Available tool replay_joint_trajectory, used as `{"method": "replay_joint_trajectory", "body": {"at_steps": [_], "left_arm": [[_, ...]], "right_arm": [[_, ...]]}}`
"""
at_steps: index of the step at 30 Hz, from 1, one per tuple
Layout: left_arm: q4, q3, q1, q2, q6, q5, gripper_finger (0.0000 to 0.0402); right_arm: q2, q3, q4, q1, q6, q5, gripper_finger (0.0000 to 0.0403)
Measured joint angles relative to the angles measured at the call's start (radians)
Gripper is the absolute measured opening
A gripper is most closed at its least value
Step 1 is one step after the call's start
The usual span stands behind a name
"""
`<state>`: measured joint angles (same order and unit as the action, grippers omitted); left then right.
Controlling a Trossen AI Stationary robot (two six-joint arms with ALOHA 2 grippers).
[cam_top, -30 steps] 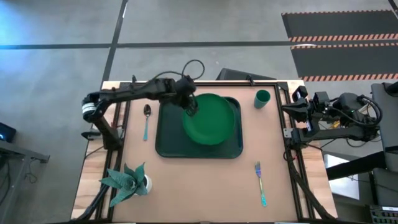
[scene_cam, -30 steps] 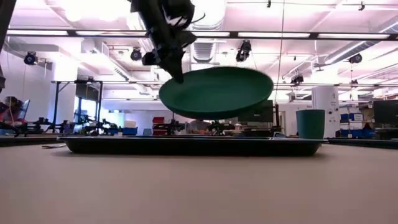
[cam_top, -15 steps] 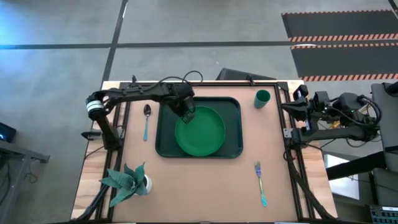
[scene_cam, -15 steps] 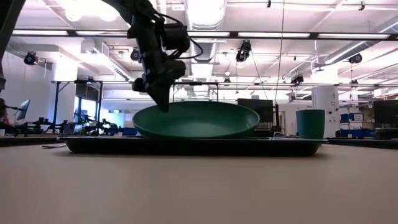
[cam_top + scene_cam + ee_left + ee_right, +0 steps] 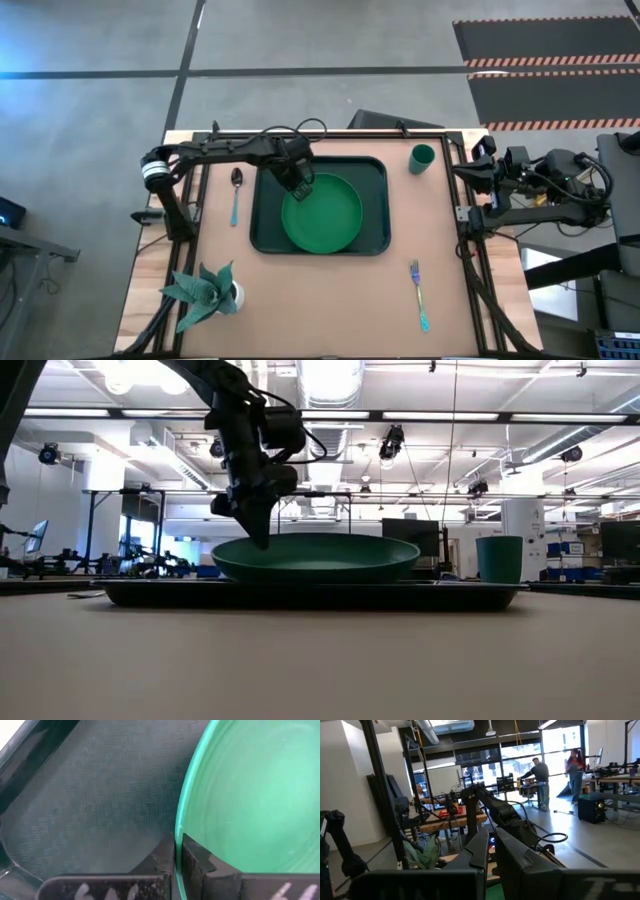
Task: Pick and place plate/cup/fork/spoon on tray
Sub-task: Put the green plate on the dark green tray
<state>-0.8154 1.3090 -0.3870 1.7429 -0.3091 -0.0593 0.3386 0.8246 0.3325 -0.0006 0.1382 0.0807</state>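
While left tool (image 5: 300, 187) grips plate (image 5: 325, 213) (on tray (image 5: 262, 225))

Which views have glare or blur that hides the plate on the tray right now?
Low view: ceiling lights flare bright, leaving the left hand and plate in dark outline on the tray. Left wrist view: close and soft, yet the plate rim shows clearly in the hand's grip. High view: even light, no glare.
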Motion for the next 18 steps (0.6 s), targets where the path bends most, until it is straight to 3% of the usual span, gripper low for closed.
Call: {"method": "replay_joint_trajectory", "body": {"at_steps": [11, 18], "left_arm": [[0.094, -0.001, 0.001, 0.011, 0.030, 0.001, 0.0004], [0.100, -0.002, 0.002, 0.011, 0.040, 0.008, 0.0057]], "right_arm": [[0.000, 0.000, 0.000, 0.000, 0.000, 0.000, 0.0022], [0.000, 0.000, -0.001, 0.000, 0.006, 0.000, 0.0022]]}}
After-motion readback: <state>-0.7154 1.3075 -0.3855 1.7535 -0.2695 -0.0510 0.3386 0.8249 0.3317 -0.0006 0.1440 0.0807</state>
